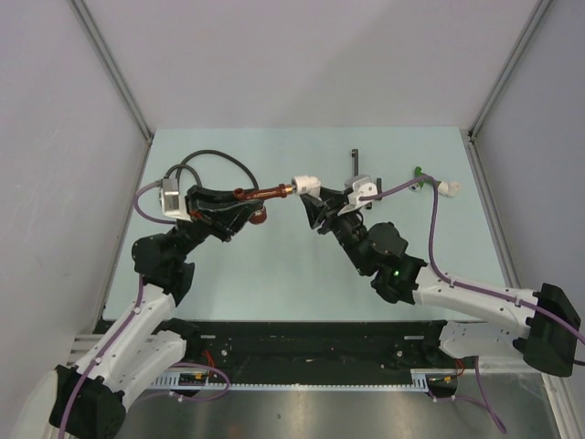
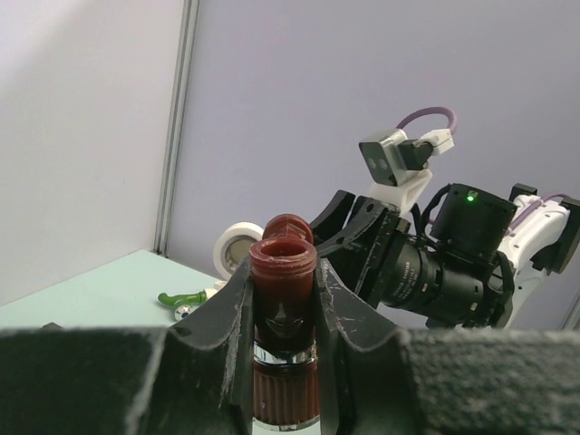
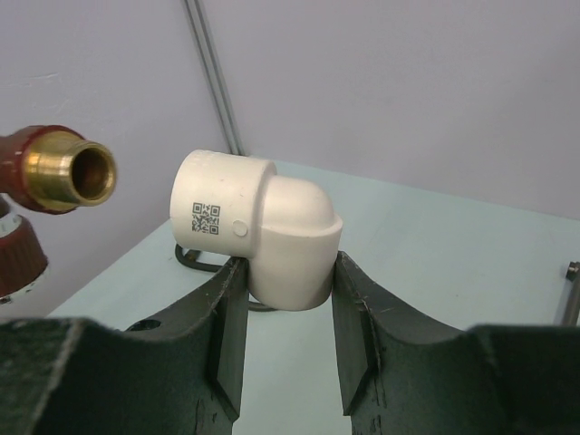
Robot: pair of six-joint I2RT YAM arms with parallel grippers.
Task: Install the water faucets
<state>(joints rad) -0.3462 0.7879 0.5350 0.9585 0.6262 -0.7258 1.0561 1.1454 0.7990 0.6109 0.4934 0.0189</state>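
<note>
Now the left claw (image 2: 283, 276) pinches the copper faucet (image 2: 283, 258), the right claw (image 3: 288, 267) the white elbow (image 3: 258, 227) just beside it.

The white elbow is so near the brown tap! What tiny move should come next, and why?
Probably nudge the elbow toward the brass end of the tap, lining up its opening first. The right gripper is shut on the elbow and the left gripper on the tap. The right wrist view shows a gap between them, with the brass end sitting a little higher.
</note>
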